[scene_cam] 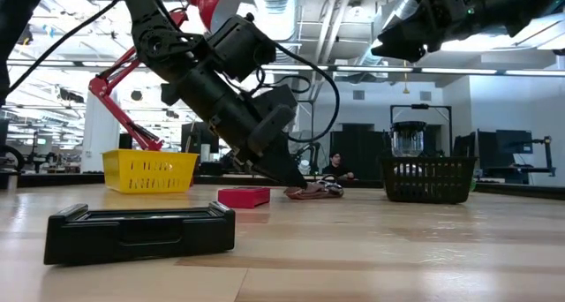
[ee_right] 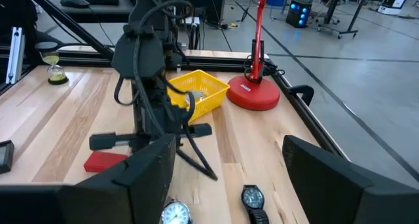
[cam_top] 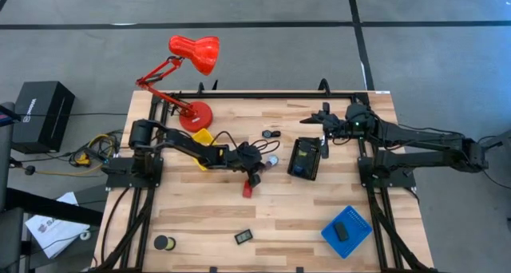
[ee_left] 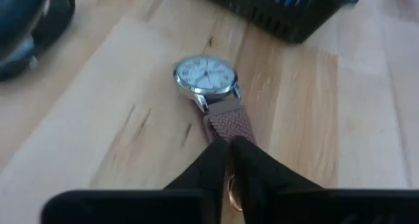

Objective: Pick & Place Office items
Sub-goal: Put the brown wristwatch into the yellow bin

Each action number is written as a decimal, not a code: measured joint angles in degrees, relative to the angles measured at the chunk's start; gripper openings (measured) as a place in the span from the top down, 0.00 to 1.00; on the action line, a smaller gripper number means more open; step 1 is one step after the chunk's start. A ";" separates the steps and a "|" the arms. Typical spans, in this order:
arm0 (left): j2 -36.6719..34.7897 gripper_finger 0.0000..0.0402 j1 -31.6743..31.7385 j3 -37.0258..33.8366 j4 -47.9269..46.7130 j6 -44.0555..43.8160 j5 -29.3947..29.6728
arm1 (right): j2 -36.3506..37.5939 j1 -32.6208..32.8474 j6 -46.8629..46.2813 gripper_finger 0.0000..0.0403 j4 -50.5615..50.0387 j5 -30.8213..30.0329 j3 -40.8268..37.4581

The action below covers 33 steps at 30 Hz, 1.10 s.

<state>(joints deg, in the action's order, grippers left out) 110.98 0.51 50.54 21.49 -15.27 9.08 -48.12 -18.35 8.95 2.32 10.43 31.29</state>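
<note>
High view: left gripper [cam_top: 260,168] is lowered at counter [cam_top: 319,217] centre, beside red block [cam_top: 247,190].
Left wrist view: its fingers [ee_left: 252,165] are nearly shut over the watch [ee_left: 211,86] strap.
Right wrist view: right gripper [ee_right: 229,175] is held wide, empty, raised.

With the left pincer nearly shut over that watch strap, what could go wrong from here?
1. The left pincer may grip only the woven strap's end, so the silver white-faced wristwatch may dangle, swing or slip when lifted.
2. The black mesh tray sits close ahead; the hanging watch could snag its wall.
</note>
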 joint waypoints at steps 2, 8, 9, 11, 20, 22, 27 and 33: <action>-0.07 0.88 0.00 0.10 0.47 0.00 0.03 | 0.00 0.00 0.02 0.32 -0.15 -0.01 0.00; 0.35 0.67 0.00 0.04 0.74 -0.03 0.05 | 0.00 0.00 0.04 0.32 -0.14 -0.01 0.00; 0.43 0.63 0.00 0.03 0.53 -0.08 0.05 | 0.00 0.00 0.04 0.32 -0.14 -0.01 0.00; 0.43 0.57 0.00 0.04 0.87 -0.04 0.06 | 0.00 0.00 0.07 0.32 -0.14 -0.01 0.00; 0.72 0.47 0.00 0.04 0.83 -0.17 -2.01 | 0.00 0.00 0.68 0.32 -0.10 -0.01 0.00; 0.72 0.49 0.00 0.04 0.64 -0.15 -2.03 | 0.00 0.00 0.66 0.32 -0.10 0.00 0.00; 0.72 0.62 0.00 0.04 0.05 -0.10 -2.30 | 0.01 0.00 0.64 0.32 -0.10 -0.01 0.00; 0.51 0.89 1.59 0.31 -3.18 -0.12 -6.48 | 0.00 0.00 0.58 0.32 -0.10 0.00 0.00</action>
<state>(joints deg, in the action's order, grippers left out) 111.50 2.11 50.86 18.32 -15.40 2.60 -48.12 -18.35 9.53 2.22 10.42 31.29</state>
